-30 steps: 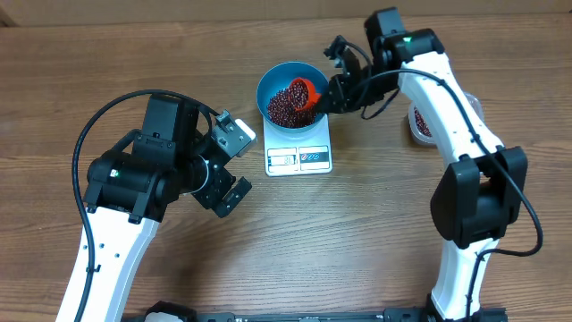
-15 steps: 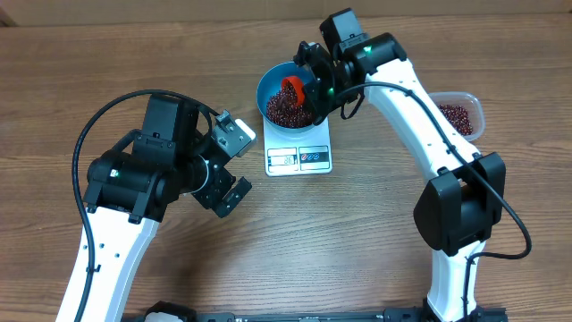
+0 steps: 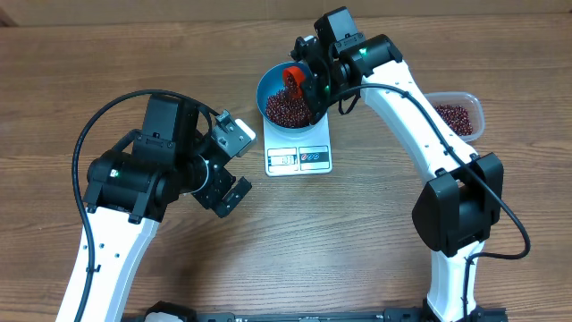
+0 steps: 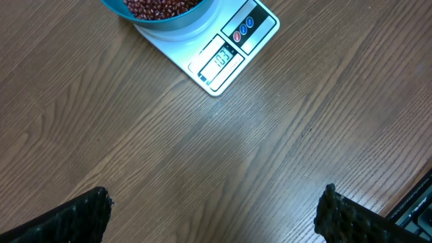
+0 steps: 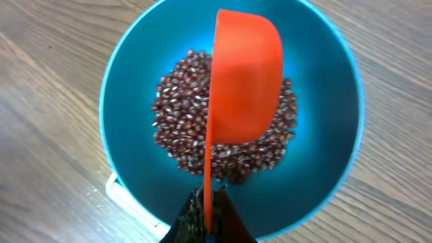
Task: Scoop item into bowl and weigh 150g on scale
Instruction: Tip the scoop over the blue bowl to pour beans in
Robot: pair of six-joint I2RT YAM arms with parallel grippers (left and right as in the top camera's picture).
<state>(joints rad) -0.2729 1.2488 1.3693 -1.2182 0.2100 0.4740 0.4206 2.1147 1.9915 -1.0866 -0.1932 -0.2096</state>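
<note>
The blue bowl (image 3: 264, 88) stands on the white scale (image 3: 299, 158), with a heap of dark red-brown beans (image 3: 284, 109) inside. My right gripper (image 3: 313, 85) is shut on the thin handle of the orange scoop (image 3: 293, 79), which hangs over the bowl turned on its side. In the right wrist view the scoop (image 5: 246, 88) covers part of the beans (image 5: 175, 115), the bowl (image 5: 324, 169) fills the frame, and the right gripper (image 5: 209, 206) pinches the handle. My left gripper (image 3: 239, 165) is open and empty, left of the scale. Ahead of the left gripper (image 4: 216, 202) lies the scale (image 4: 229, 57).
A clear plastic container (image 3: 458, 116) holding more beans sits to the right, past my right arm. The scale's display and buttons (image 3: 298, 159) face the front of the table. Bare wood lies between my left gripper's fingers (image 4: 81, 216).
My right arm has turned the scoop, which was already over the bowl, and tipped it. The clear container has come into fuller view. The left arm stayed put.
</note>
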